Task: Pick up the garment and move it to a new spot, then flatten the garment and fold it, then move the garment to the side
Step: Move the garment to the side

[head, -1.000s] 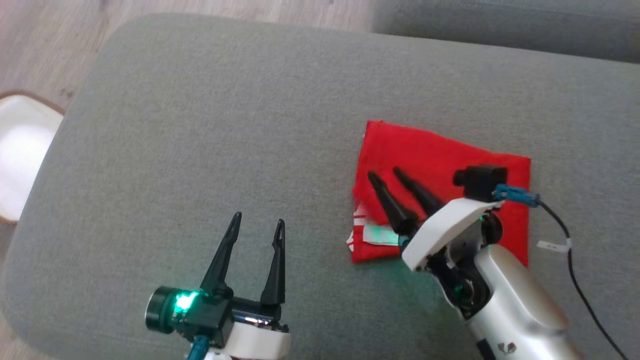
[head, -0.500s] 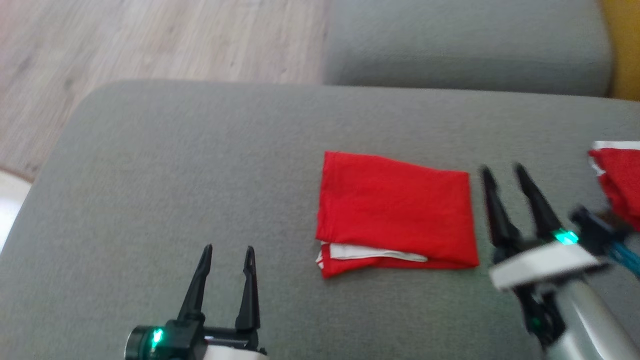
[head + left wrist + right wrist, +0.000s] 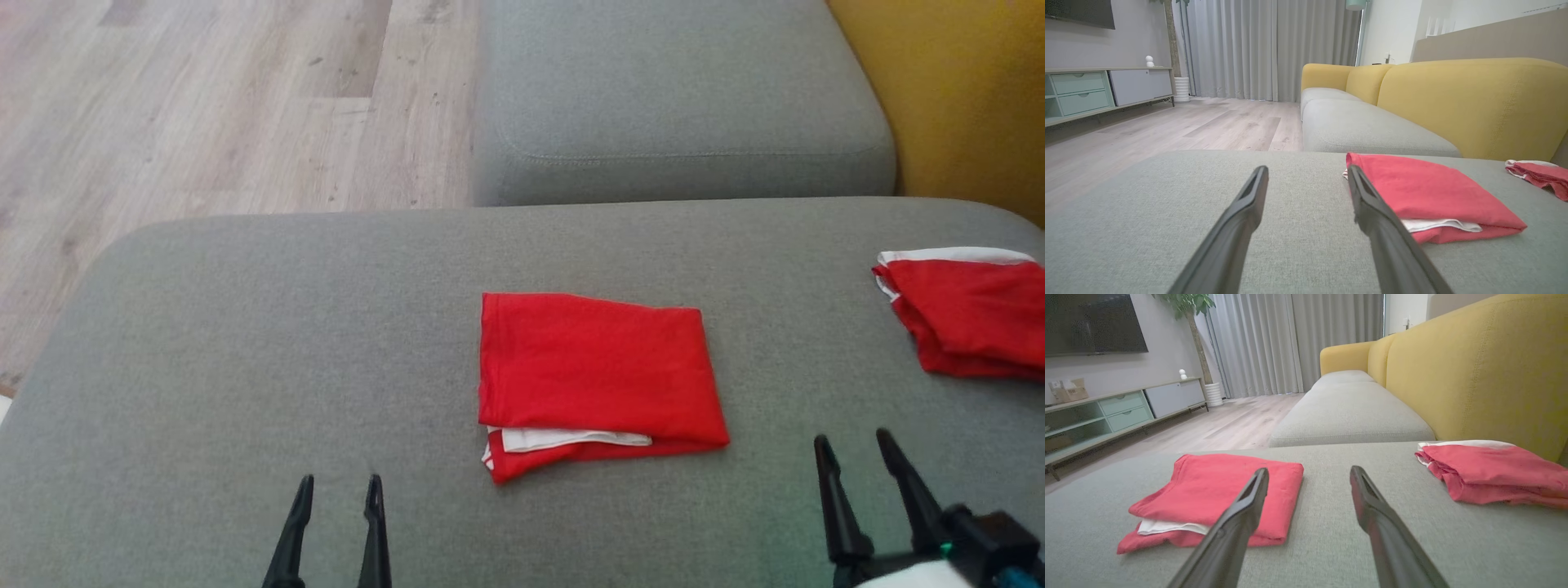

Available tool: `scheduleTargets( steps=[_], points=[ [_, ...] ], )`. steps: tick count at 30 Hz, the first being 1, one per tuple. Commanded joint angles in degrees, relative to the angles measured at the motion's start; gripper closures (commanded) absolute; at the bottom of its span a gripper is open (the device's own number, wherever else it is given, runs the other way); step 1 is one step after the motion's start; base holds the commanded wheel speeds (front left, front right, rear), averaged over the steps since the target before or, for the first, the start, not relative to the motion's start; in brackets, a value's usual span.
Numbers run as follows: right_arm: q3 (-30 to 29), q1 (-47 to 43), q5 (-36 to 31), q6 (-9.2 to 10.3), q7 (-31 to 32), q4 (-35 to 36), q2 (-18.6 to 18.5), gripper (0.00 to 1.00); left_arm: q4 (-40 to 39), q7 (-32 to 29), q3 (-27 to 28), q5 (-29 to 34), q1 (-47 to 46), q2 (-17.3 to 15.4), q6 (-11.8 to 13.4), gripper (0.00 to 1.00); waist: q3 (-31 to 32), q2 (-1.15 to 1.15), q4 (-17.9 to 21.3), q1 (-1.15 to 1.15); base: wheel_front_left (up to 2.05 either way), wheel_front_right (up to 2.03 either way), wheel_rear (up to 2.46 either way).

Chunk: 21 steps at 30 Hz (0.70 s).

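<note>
The big soft grey sofa cushion (image 3: pixel 245 327) is wide and flat, so it works like a table. The red cloth garment with a white edge (image 3: pixel 596 367) lies folded in a neat square in the middle of it, with nothing touching it. A second folded red garment (image 3: pixel 971 318) sits well apart at the far right, which looks like the side spot for finished clothes. The left gripper (image 3: pixel 340 483) and the right gripper (image 3: pixel 852 438) wait near the front edge, one on each side of the middle garment, fingers spread apart and empty, so I think folding is done and moving comes next.
</note>
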<state>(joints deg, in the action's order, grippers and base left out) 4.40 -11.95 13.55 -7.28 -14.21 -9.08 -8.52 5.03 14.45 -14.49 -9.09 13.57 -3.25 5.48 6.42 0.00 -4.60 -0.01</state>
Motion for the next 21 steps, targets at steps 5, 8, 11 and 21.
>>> scheduleTargets(
  steps=[5, 8, 11, 21],
  points=[
    [0.4, 1.5, -1.1, -0.21, -0.8, 3.0, 0.2, 0.0, -2.4, 0.5, 3.0, 1.0, -1.4, 0.4, -0.6, 0.0, -0.1, 0.0, 0.0, 0.01, 0.0, 0.0, 0.0],
    [0.6, 1.5, -1.4, -0.21, -0.8, 2.9, 0.4, 0.0, -2.4, 0.5, 3.4, 1.2, -1.7, 0.4, -0.7, 0.0, -0.2, 0.0, -0.1, 0.01, 0.0, 0.0, 0.0],
    [0.7, 1.6, -1.7, -0.21, -0.8, 2.8, 0.5, 0.0, -2.4, 0.5, 3.6, 1.2, -2.0, 0.4, -0.7, 0.0, -0.4, 0.0, -0.1, 0.01, 0.0, 0.0, 0.0],
    [0.1, 2.5, 0.0, -0.21, -0.8, 2.3, 0.9, 0.0, -2.2, 0.5, 4.2, 1.2, -2.0, 0.4, -0.6, 0.0, -0.6, 0.0, 0.8, 0.01, 0.0, 0.0, 0.0]
  ],
)
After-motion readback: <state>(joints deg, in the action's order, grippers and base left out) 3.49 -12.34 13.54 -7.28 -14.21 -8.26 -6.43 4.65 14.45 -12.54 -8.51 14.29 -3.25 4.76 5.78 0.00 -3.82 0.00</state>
